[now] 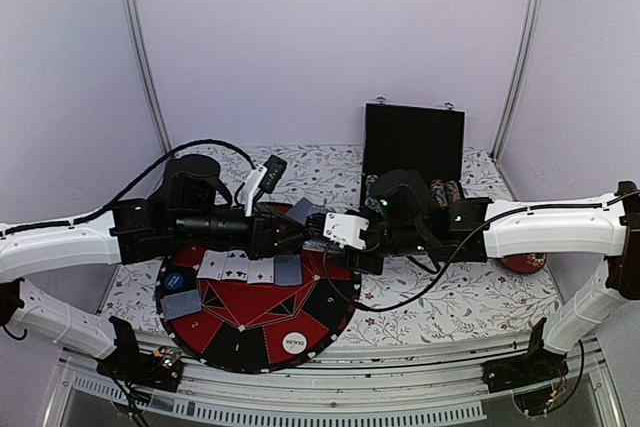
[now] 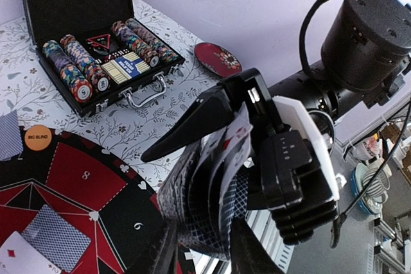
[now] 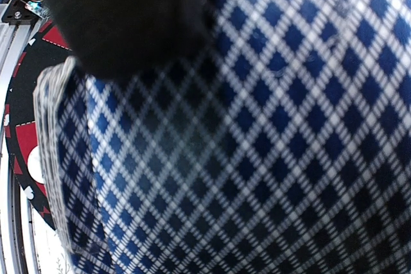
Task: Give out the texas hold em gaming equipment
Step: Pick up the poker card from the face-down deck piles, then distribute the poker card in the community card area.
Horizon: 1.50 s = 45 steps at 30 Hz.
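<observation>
Red-and-black round felt mat (image 1: 330, 309) | above its far edge our right gripper (image 1: 328, 239) clamps the grey-blue diamond-backed card deck (image 3: 257, 145) | left gripper (image 2: 202, 255) straddles that deck, grip unclear | step, we judge: dealing; next needs one card peeled off

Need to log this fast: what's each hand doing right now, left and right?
Left hand: fingers either side of the deck of cards, at its lower edge; grip cannot be told.
Right hand: closed on the deck of cards.
</observation>
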Each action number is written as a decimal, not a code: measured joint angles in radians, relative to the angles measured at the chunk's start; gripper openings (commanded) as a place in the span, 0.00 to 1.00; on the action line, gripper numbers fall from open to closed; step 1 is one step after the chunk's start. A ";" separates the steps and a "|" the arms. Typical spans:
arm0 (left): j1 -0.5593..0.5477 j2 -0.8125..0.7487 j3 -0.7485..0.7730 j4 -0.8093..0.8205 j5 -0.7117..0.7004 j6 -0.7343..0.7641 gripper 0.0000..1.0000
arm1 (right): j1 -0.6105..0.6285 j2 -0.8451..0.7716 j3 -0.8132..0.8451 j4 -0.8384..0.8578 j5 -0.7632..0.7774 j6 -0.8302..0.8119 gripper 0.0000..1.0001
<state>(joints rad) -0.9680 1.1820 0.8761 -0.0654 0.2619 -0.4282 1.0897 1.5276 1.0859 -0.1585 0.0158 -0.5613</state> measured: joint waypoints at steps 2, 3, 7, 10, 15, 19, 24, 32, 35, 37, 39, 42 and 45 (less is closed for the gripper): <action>0.000 0.005 0.000 0.003 0.003 -0.002 0.20 | 0.000 0.000 0.000 0.000 0.000 0.000 0.53; 0.000 0.006 0.000 0.003 0.006 -0.005 0.16 | 0.000 0.000 0.000 0.000 0.000 0.000 0.53; 0.001 0.012 0.005 0.009 0.006 -0.004 0.00 | -0.001 0.000 0.000 -0.012 0.000 -0.001 0.53; 0.000 0.013 0.007 0.012 0.019 -0.002 0.00 | -0.002 0.000 0.000 -0.014 0.000 0.000 0.53; -0.001 -0.005 0.008 0.000 0.010 -0.002 0.00 | -0.006 0.000 0.000 -0.012 0.000 0.000 0.53; -0.001 -0.051 0.008 -0.022 -0.016 0.008 0.00 | -0.018 0.000 -0.001 -0.012 0.000 0.000 0.53; 0.002 -0.103 0.029 -0.095 -0.062 0.035 0.00 | -0.040 -0.001 -0.025 0.002 0.001 -0.001 0.53; 0.141 -0.177 0.142 -0.314 -0.025 0.120 0.00 | -0.078 -0.029 -0.084 -0.037 0.011 -0.028 0.53; 0.252 -0.152 0.182 -0.399 0.034 0.175 0.00 | -0.078 -0.058 -0.099 -0.059 0.011 -0.046 0.54; 0.310 -0.103 0.216 -0.458 0.081 0.224 0.00 | -0.078 -0.079 -0.106 -0.079 0.010 -0.053 0.54; 0.343 -0.036 0.253 -0.512 0.122 0.275 0.00 | -0.078 -0.097 -0.114 -0.096 0.007 -0.056 0.54; 0.362 0.117 0.322 -0.589 0.187 0.367 0.00 | -0.078 -0.124 -0.137 -0.123 0.007 -0.056 0.54; 0.364 0.276 0.383 -0.662 0.237 0.443 0.00 | -0.078 -0.153 -0.166 -0.150 0.008 -0.055 0.54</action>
<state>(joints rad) -0.6037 1.4578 1.2587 -0.7277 0.4984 0.0147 1.0115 1.3743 0.9195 -0.3080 0.0235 -0.6167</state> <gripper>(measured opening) 0.006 0.539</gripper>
